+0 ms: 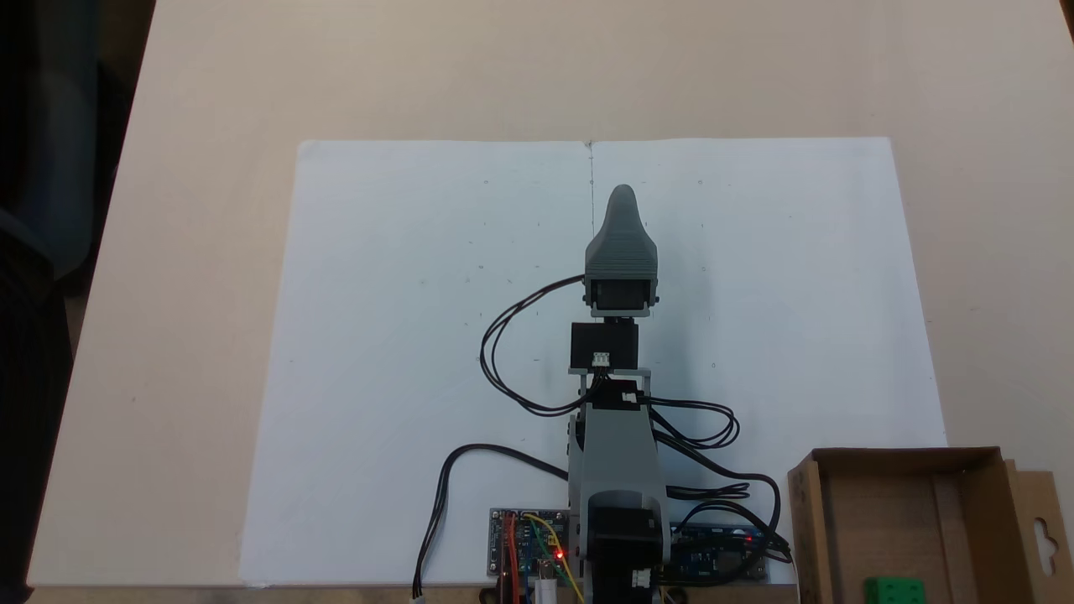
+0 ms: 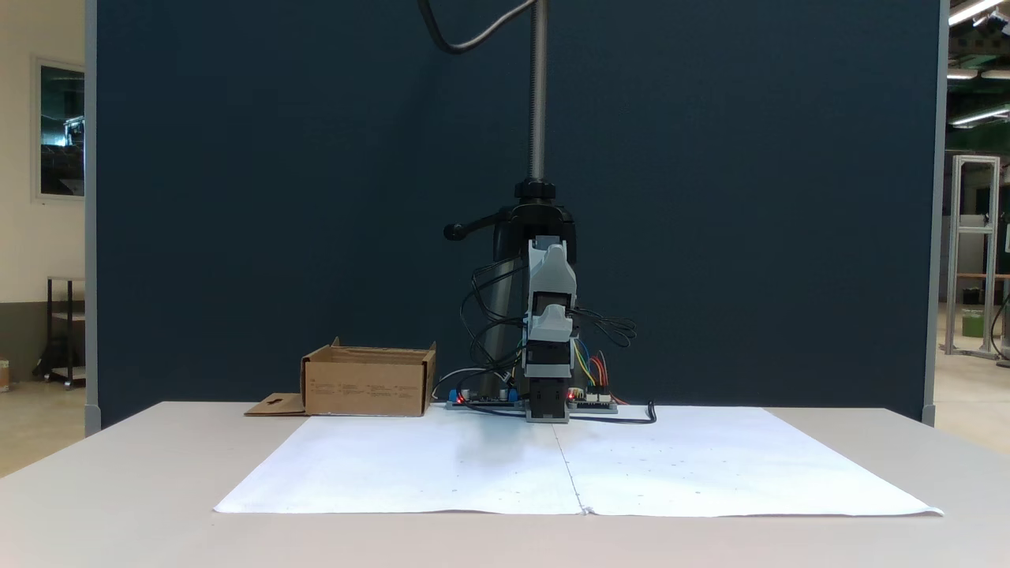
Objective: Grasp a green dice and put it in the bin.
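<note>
- In a fixed view we see the green dice [image 1: 894, 590] lying inside the bin [image 1: 807, 520], at the near right corner of the worktop [image 1: 201, 252].
- The jaws, which we call the gripper [image 1: 623, 195], point away over the white paper sheet [image 1: 403, 335], well apart from the bin.
- Only one grey tip shows, so we cannot tell whether the jaws are apart or together.
- In a fixed view the bin [image 2: 367, 383] sits left of the arm.

Dice [image 1: 894, 590] in box [image 1: 807, 520], 4 o'clock of arm base [image 1: 619, 537]; gripper [image 1: 623, 205] at 12 over paper [image 1: 403, 335].
</note>
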`<action>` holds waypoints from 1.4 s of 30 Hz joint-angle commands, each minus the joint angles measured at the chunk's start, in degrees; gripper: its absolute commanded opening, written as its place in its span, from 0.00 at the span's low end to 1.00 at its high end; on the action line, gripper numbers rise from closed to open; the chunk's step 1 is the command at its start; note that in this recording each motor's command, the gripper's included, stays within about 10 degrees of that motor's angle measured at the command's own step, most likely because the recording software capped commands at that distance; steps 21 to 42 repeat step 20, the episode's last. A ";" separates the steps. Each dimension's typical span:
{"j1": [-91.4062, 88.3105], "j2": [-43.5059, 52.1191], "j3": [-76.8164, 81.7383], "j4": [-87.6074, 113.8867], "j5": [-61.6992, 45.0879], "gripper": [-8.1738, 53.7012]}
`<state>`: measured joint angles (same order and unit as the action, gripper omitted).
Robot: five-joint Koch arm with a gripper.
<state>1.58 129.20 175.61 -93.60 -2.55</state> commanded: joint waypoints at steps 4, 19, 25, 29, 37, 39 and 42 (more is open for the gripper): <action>0.00 6.42 3.52 -3.87 -2.72 0.85; -0.18 6.42 3.52 -3.87 -2.72 0.86; -0.18 6.42 3.52 -3.87 -2.72 0.86; -0.18 6.42 3.52 -3.87 -2.72 0.86; -0.18 6.42 3.52 -3.87 -2.72 0.86; -0.18 6.42 3.52 -3.87 -2.72 0.86; -0.18 6.42 3.52 -3.87 -2.72 0.86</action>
